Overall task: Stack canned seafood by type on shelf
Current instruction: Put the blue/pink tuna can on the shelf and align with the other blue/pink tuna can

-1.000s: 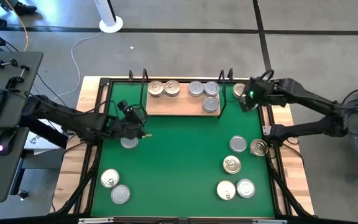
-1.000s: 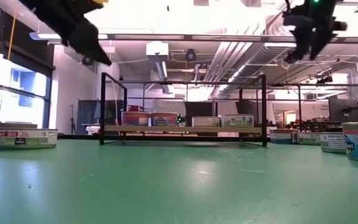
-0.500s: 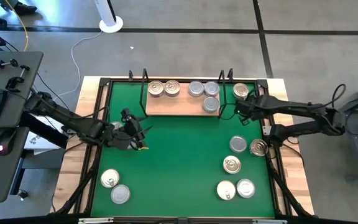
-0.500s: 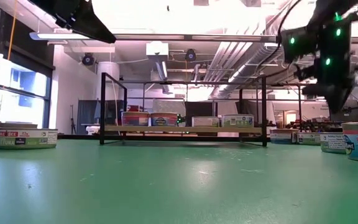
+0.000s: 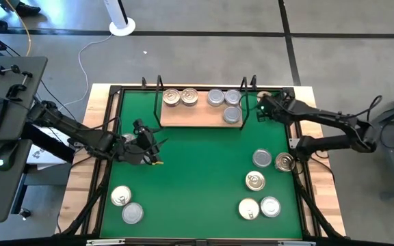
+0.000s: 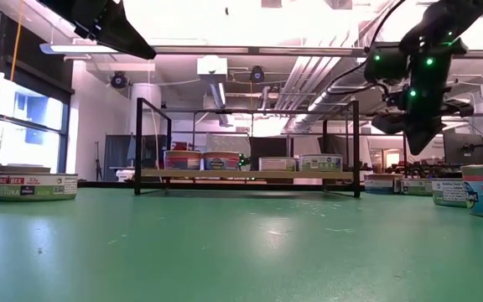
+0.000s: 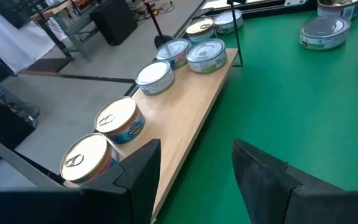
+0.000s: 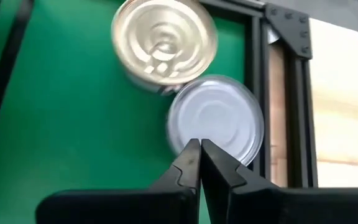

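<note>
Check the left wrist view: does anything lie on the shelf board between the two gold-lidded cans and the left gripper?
No. In the left wrist view the shelf is bare wood between the gold-lidded cans and the left gripper.

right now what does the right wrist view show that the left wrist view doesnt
Only the right wrist view: the shut right gripper above a silver tin that touches a gold tin, beside the black frame.
Only the left wrist view: the shelf with five tins, and the open left gripper.
Both: the green mat.

The right gripper (image 5: pixel 260 109) hides the silver can beneath it from above.
</note>
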{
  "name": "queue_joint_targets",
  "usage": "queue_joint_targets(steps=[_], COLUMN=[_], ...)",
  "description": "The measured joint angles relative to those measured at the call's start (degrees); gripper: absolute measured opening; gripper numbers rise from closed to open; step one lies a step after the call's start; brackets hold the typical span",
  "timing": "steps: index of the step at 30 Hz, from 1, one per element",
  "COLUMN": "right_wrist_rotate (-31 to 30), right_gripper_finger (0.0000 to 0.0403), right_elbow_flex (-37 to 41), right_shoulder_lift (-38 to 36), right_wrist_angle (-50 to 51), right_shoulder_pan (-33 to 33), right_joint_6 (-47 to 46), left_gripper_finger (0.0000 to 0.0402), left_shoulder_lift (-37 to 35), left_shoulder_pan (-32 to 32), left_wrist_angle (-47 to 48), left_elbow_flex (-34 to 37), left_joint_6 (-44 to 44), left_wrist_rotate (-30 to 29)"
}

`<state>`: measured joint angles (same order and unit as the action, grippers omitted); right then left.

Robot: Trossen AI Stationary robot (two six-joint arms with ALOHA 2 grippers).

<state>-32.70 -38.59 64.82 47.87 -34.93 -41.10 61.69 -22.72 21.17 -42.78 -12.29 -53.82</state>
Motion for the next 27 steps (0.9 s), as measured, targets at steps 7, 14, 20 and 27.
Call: queue_joint_targets(steps=[7,14,20,27], right_wrist_rotate=[-1.5,1.3,10.0,18.0], right_gripper_finger=[0.0001,0.0002,0.0001,0.0001], right_elbow_flex=[0.0,0.0,0.0,0.0], right_shoulder_lift=[0.0,0.0,1.1,8.6], right_wrist_angle=[-1.5,-8.9,-20.4,-29.6], right_shoulder_pan=[-2.3,-6.6,-14.8,-20.7], right_joint_6=[3.2,4.5,9.3,11.5], left_gripper_finger=[0.0186,0.0186,0.0186,0.0186], left_shoulder_lift=[0.0,0.0,0.0,0.0], left_shoulder_pan=[0.0,0.0,0.0,0.0], left_wrist_angle=[0.3,0.0,0.0,0.0], left_elbow_flex=[0.0,0.0,0.0,0.0], left_joint_6=[-1.1,-1.1,-1.1,-1.1], left_wrist_rotate=[0.4,0.7,0.7,0.7])
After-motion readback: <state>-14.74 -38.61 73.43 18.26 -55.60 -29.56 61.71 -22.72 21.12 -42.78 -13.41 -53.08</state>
